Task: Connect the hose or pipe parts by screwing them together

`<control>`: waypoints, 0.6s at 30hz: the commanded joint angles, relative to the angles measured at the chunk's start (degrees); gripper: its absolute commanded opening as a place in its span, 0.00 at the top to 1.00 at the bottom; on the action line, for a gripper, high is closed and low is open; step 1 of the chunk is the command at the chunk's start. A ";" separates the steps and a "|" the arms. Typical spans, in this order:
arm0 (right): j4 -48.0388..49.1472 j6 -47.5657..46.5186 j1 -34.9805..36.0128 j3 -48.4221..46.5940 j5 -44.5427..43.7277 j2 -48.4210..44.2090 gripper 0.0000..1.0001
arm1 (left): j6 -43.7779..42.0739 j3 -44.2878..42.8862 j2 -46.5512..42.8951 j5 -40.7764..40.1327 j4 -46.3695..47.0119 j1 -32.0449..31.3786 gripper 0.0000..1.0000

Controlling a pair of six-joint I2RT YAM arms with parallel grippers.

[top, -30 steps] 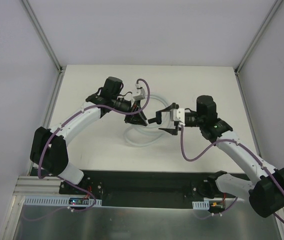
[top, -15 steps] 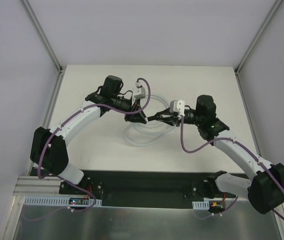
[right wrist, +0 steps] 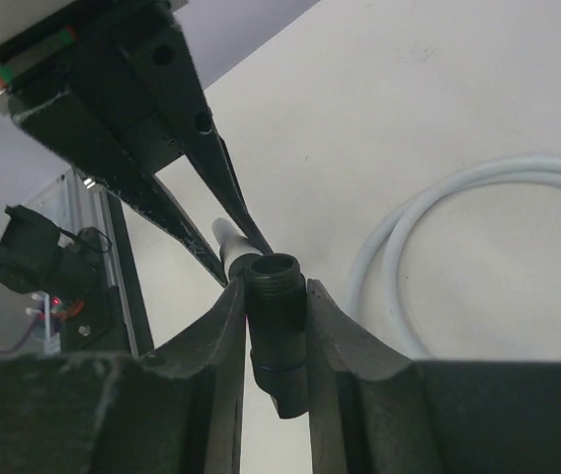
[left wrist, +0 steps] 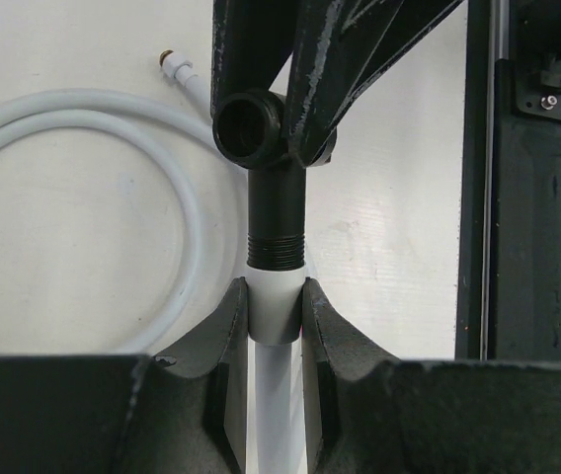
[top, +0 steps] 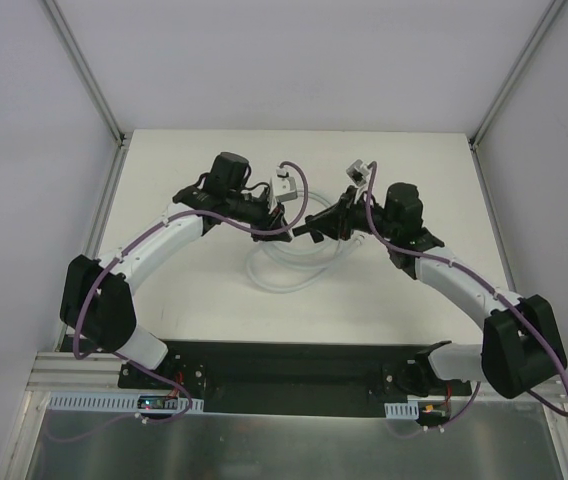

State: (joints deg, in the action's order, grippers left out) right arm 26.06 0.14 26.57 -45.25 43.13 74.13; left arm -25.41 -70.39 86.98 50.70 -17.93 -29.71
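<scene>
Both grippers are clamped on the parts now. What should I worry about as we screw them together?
1. Cross-threading: the black connector shows bare thread just above the white hose end in the left gripper; any tilt could jam it.
2. Wind-up: the rest of the hose lies coiled on the table; turning may twist or drag it.
3. Finger clash: the right gripper holds the connector close to the left gripper's fingertips.
</scene>
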 commanded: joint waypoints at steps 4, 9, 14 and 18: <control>8.04 30.66 1.65 -0.19 1.43 1.46 0.94 | -1.75 -0.46 -2.16 -7.62 9.57 -2.98 1.00; 13.93 37.39 2.08 3.24 1.60 2.78 0.68 | -0.70 0.43 -2.69 -7.90 11.34 -3.07 1.00; 12.61 31.97 1.12 5.35 0.11 -2.91 0.47 | 0.36 1.04 -2.60 -5.35 11.43 -2.98 1.00; 6.82 20.47 -0.46 6.05 -0.16 -9.78 0.34 | 1.15 2.71 -3.22 -2.63 11.43 -2.72 1.00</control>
State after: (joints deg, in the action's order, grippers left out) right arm 33.32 29.26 26.46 -39.22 38.81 72.77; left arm -25.39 -68.95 85.47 44.86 -12.23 -32.27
